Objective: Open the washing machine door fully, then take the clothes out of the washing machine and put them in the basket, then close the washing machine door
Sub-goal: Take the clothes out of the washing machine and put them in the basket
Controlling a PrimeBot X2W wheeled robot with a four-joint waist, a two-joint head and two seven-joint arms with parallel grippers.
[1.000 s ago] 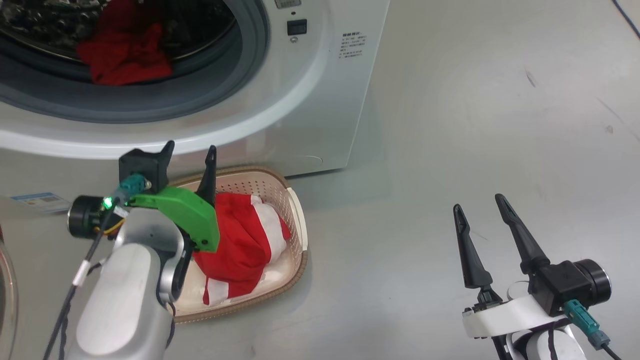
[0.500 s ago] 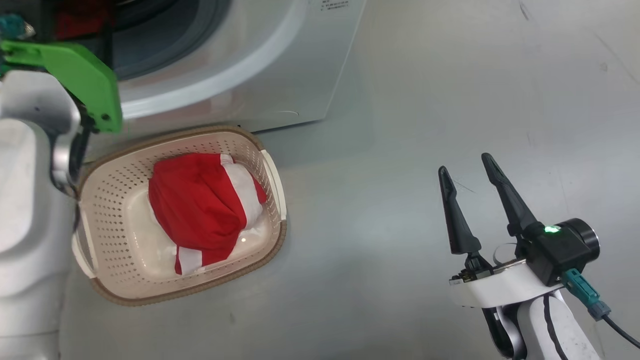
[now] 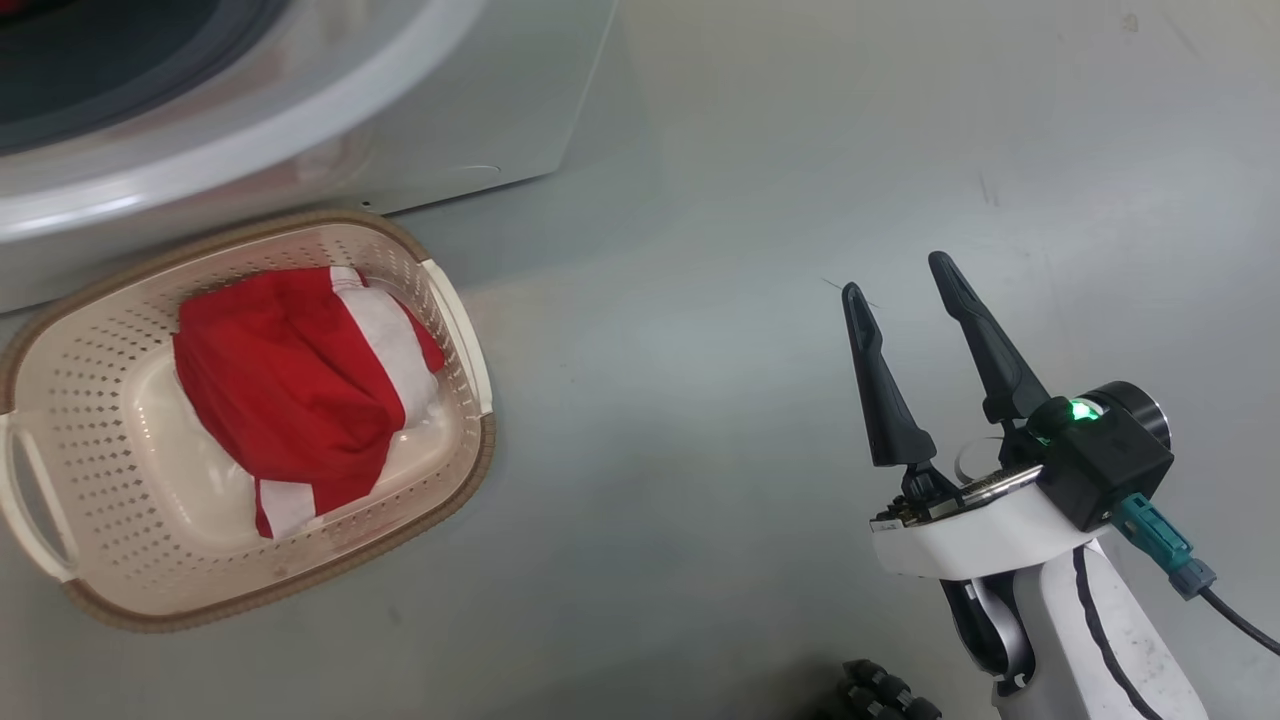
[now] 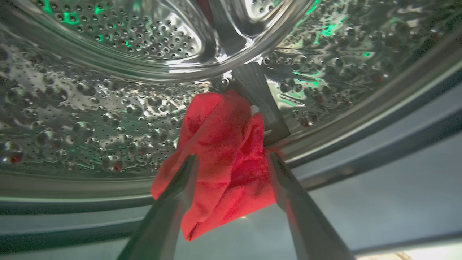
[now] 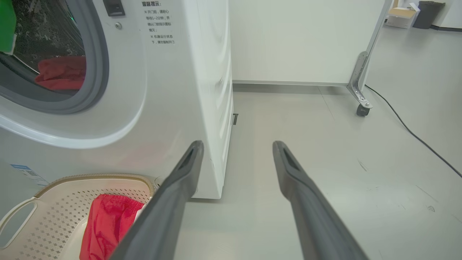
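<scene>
The clothes (image 3: 290, 380) lie in two places. One red piece (image 4: 216, 126) rests at the front lip of the drum (image 4: 90, 108), between the left gripper's (image 4: 232, 157) wide-spread, unclenched jaws. The right gripper (image 3: 896, 275) hangs over the floor (image 3: 700, 300), jaws apart, holding nothing. The red-and-white bundle sits in the basket (image 3: 470, 470), just before the washing machine (image 3: 450, 120).

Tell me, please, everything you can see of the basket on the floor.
The basket is a cream plastic rounded rectangle with perforated walls, a brown woven-look rim and a white handle at each short end. It sits upright on the grey floor, close in front of the washing machine; whether they touch is unclear. A bunched red and white garment lies inside, leaving part of the bottom bare.
</scene>
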